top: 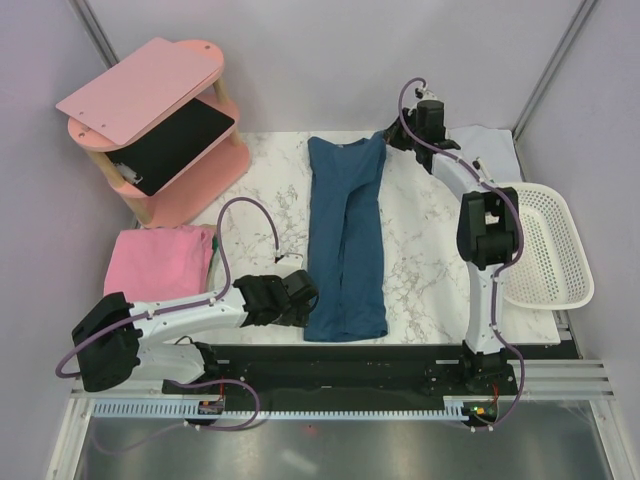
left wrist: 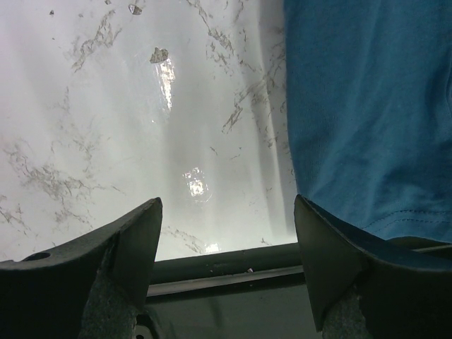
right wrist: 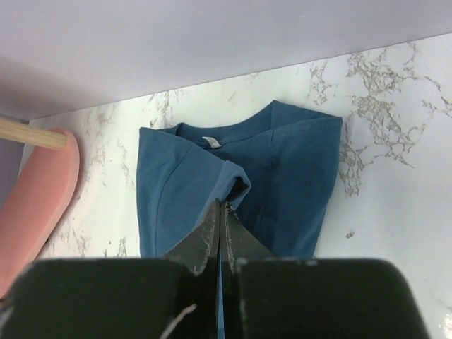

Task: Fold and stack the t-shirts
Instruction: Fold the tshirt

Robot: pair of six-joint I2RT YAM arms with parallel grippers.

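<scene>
A dark teal-blue t-shirt [top: 345,240] lies folded into a long strip down the middle of the marble table [top: 420,250], collar at the far end. My right gripper [right wrist: 222,205] is shut on a fold of its cloth [right wrist: 212,176] beside the collar, at the strip's far right corner [top: 385,140]. Low at the shirt's near left corner, my left gripper [left wrist: 227,212] stands open with only bare table between its fingers; the hem [left wrist: 367,106] lies just by its right finger. A pink t-shirt [top: 160,260] lies folded at the left edge.
A pink wooden shelf [top: 150,120] with a black flat thing on its middle board stands at the back left. A white mesh basket [top: 545,245] sits at the right edge, a white cloth [top: 490,145] behind it. A black rail [left wrist: 226,265] runs along the table's near edge.
</scene>
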